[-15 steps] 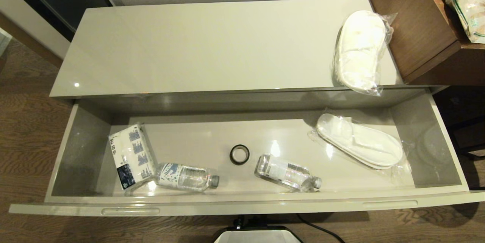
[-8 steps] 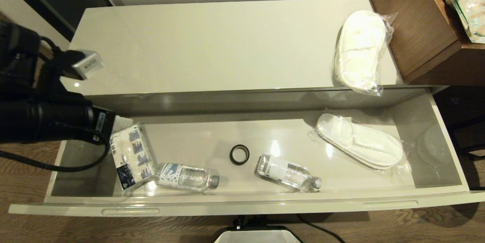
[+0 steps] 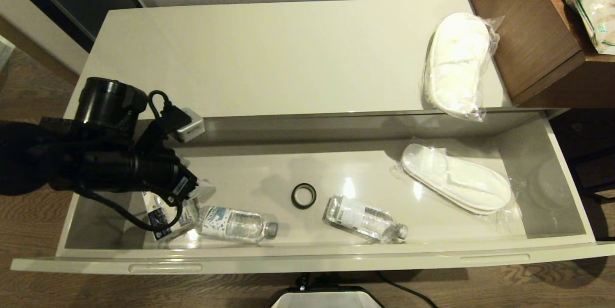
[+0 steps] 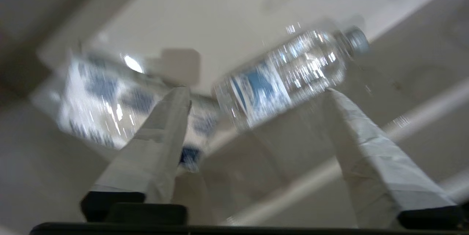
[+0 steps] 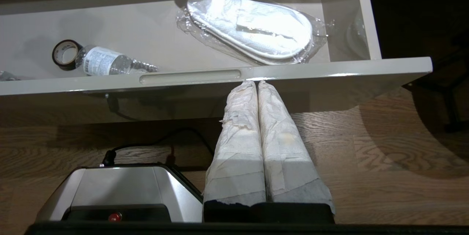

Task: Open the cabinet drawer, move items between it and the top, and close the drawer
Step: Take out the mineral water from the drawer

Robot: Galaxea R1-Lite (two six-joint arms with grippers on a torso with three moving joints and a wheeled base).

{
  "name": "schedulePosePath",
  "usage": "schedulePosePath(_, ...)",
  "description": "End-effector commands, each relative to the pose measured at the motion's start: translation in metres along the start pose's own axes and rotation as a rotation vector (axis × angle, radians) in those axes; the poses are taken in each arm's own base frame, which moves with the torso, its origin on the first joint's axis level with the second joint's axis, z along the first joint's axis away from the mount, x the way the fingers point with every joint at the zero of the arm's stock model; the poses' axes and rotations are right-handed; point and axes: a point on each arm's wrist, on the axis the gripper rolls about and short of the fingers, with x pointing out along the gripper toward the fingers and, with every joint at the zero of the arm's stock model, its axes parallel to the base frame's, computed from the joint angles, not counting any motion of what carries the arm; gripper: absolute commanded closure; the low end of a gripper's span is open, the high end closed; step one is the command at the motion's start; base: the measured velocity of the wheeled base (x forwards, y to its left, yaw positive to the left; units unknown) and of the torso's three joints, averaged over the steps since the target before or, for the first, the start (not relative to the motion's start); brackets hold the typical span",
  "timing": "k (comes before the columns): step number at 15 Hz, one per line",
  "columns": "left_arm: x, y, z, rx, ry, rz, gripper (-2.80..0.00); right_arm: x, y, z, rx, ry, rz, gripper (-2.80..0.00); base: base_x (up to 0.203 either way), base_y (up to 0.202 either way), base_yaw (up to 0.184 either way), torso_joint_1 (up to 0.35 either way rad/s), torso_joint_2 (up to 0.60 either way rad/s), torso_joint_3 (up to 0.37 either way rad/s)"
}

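Drawer [image 3: 86, 255] of the cabinet stands pulled fully out across the lower half of the head view, its long front panel running along the bottom edge of the frame. Inside it, at lower left, one water bottle [image 3: 235, 225] lies on its side with the grey cap pointing right, touching a tissue pack [image 3: 166, 216] that my arm partly hides. A second water bottle [image 3: 363, 219] lies at lower centre, just right of a small black ring [image 3: 303, 195]. At centre right a wrapped slipper pair [image 3: 456, 184] lies flat on the drawer floor.

Above the drawer, the cabinet top [image 3: 269, 58] fills the upper middle of the frame. Another wrapped slipper pair [image 3: 456, 63] rests at its upper right, its near end hanging slightly over the front edge, beside a brown wooden desk [image 3: 528, 34].

My left pincer [image 3: 204, 191] reaches in from the left edge of the head view, inside the drawer's left part. Its tips are spread wide and hold nothing. In the left wrist view, which is blurred, the left pincer [image 4: 258, 94] has the first bottle [image 4: 289, 75] between and beyond its two fingers, with the tissue pack [image 4: 99, 103] to one side.

My right pincer [image 5: 256, 84] is closed, fingers pressed together, in front of the drawer panel and low over the wooden floor [image 5: 384, 154].
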Motion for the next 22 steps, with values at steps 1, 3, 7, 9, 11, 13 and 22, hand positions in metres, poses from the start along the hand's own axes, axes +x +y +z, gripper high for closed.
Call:
schedulePosePath(1,0.017,-0.006,-0.004,0.045,0.028,-0.032,-2.8,-0.001,0.0,-0.001,0.001,-0.013,0.001,0.0,0.0,0.0,0.0,0.0,0.0,0.0)
schedulePosePath(3,0.015,-0.014,-0.013,0.094,0.048,-0.053,-2.8,-0.001,0.0,-0.001,0.001,-0.013,0.001,0.0,0.0,0.0,0.0,0.0,0.0,0.0)
schedulePosePath(7,0.027,-0.019,-0.017,0.142,0.081,-0.087,-2.8,-0.001,0.0,-0.001,0.001,-0.014,0.001,0.0,0.0,0.0,0.0,0.0,0.0,0.0)
schedulePosePath(9,0.035,-0.02,-0.019,0.181,0.101,-0.094,-2.8,-0.001,0.0,-0.001,0.001,-0.014,0.001,0.0,0.0,0.0,0.0,0.0,0.0,0.0)
schedulePosePath(11,0.043,-0.02,-0.02,0.209,0.117,-0.103,-2.8,-0.001,0.0,-0.001,0.001,-0.013,0.001,0.0,0.0,0.0,0.0,0.0,0.0,0.0)
schedulePosePath(13,0.05,-0.019,-0.015,0.25,0.123,-0.092,-2.8,-0.001,0.0,-0.001,0.001,-0.013,0.001,0.0,0.0,0.0,0.0,0.0,0.0,0.0)
schedulePosePath(22,0.07,-0.023,-0.019,0.416,0.229,-0.041,-2.8,-0.001,0.0,-0.001,0.001,-0.013,0.001,0.0,0.0,0.0,0.0,0.0,0.0,0.0)
